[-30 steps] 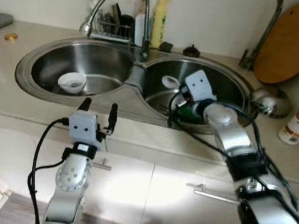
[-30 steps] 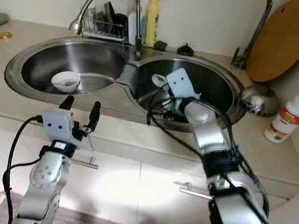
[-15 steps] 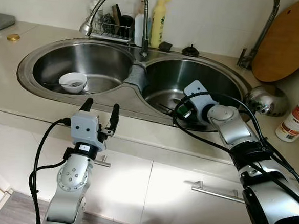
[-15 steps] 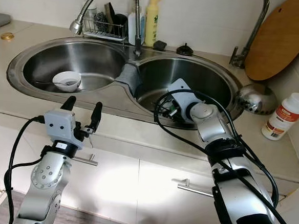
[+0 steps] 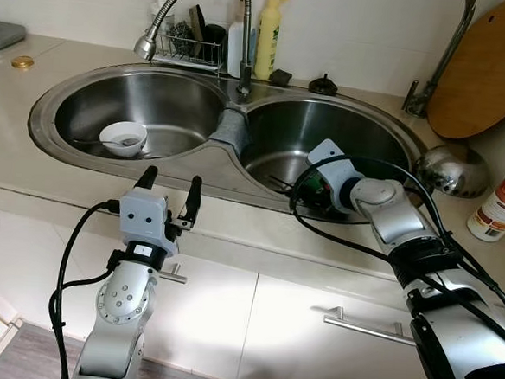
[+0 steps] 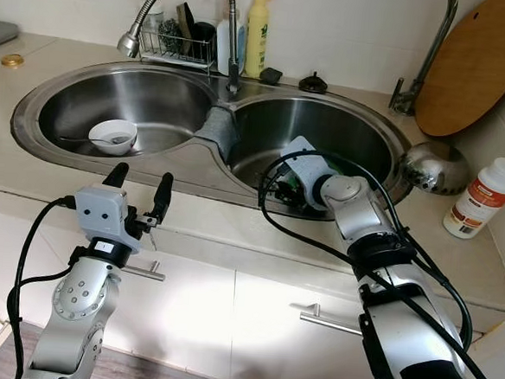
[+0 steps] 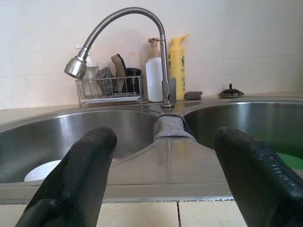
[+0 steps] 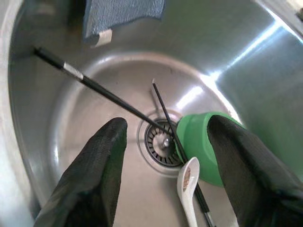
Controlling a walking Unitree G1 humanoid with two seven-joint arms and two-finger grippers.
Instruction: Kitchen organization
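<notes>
Deep in the right-hand sink basin [image 5: 386,134], the right gripper [image 8: 165,156] hangs with fingers [image 8: 94,175] apart over two black chopsticks [image 8: 102,90], a white spoon [image 8: 187,182] and a green bowl [image 8: 201,142] beneath its fingertips, seemingly choosing a pick, while the left gripper [image 5: 168,184] waits, fingers spread, at the table [image 5: 232,227] edge.

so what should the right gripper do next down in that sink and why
Probably lower a little further and close on the green bowl. The right gripper hangs open above the drain, where the bowl lies beside the white spoon and black chopsticks. This is a judgement; the spoon could equally be the target.
</notes>
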